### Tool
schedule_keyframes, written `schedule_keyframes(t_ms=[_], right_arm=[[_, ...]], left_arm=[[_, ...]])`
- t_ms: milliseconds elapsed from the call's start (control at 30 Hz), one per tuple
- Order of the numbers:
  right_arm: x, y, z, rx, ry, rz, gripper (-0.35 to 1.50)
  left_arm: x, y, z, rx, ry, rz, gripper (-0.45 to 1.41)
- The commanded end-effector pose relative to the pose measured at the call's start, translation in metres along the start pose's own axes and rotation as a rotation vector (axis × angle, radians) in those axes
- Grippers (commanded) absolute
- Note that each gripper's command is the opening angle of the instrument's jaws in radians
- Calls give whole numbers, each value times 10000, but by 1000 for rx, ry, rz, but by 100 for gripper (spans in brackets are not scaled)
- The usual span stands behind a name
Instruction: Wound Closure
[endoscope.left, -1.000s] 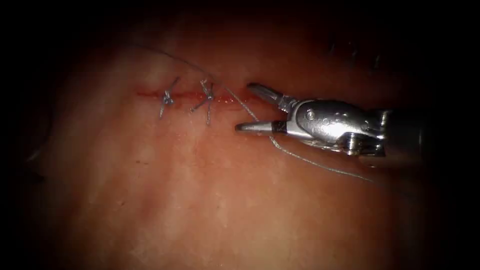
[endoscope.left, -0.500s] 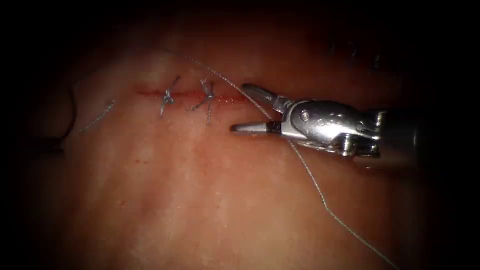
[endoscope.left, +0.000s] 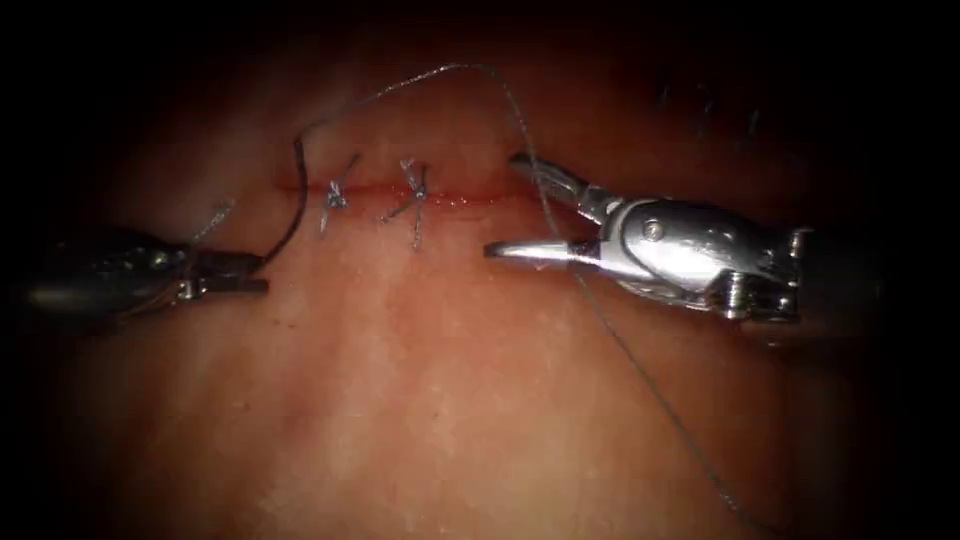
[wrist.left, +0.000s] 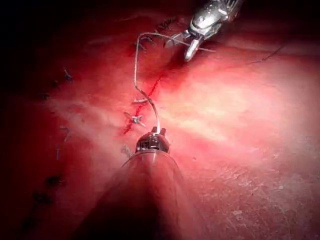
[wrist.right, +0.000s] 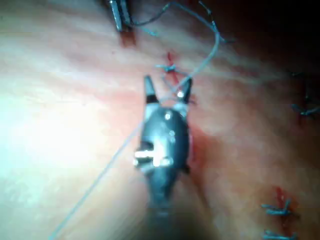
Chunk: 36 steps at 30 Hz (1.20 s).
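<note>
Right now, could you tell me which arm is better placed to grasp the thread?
Probably the right: the right tool has open jaws astride the thread, while the left tool is shut on the needle, outside the tissue.

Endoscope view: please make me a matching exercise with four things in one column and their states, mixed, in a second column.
Things:
1. left tool
2. right tool
3. needle
4. two tied stitches

States:
A. lie across the cut in the tissue
B. jaws open, holding nothing; the thread runs between them
C. jaws shut on the needle
D. curved, gripped near one end, beside the left end of the cut, seemingly out of the tissue

Pairs: 1-C, 2-B, 3-D, 4-A
</note>
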Motion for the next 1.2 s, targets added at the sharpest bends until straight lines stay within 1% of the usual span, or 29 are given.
schedule_keyframes(t_ms=[33, 67, 100, 200, 267, 333, 367, 400, 467, 533, 567, 633, 800, 933, 1000, 1067, 1200], right_arm=[[5, 12, -11, -35, -13, 6, 135], [7, 15, -19, -50, -20, 10, 136], [12, 18, -36, -80, -28, 21, 138], [19, 17, -53, -116, -41, 34, 143], [29, 15, -76, -139, -52, 56, 147], [32, 13, -82, -139, -54, 60, 147], [36, 7, -83, -132, -52, 59, 147], [42, 1, -80, -134, -47, 121, 147], [46, -4, -76, -142, -36, 152, 145], [48, -11, -65, -154, -30, 187, 141], [45, -17, -55, -151, -19, 219, 138], [36, -21, -36, -113, 0, 265, 125], [13, -18, 11, -106, 19, 344, 133], [1, -17, 27, -79, 38, 372, 138], [0, -19, 36, -75, 47, 376, 143], [2, -21, 41, -60, 55, 376, 143], [4, -23, 48, -18, 67, 370, 136]], left_arm=[[1, -3, 10, 2, 6, 3, -45], [2, -4, 12, 4, 9, 4, -45], [3, -5, 14, 3, 16, 3, -45], [6, -10, 19, 5, 25, 3, -45], [9, -18, 27, 9, 35, 3, -45], [13, -21, 33, 12, 41, 7, -45], [18, -23, 39, 18, 46, 9, -45], [25, -22, 46, 27, 51, 15, -45], [33, -20, 54, 41, 66, 26, -45], [40, -17, 60, 50, 89, 25, -45], [45, -13, 63, 58, 106, 39, -45], [50, -6, 65, 67, 129, 54, -45], [59, 4, 64, 76, 177, 121, -45], [68, 14, 63, 61, 226, 195, -45], [74, 20, 65, 48, 241, 224, -45], [77, 24, 67, 37, 248, 237, -45], [80, 32, 67, 16, 261, 267, -45]])
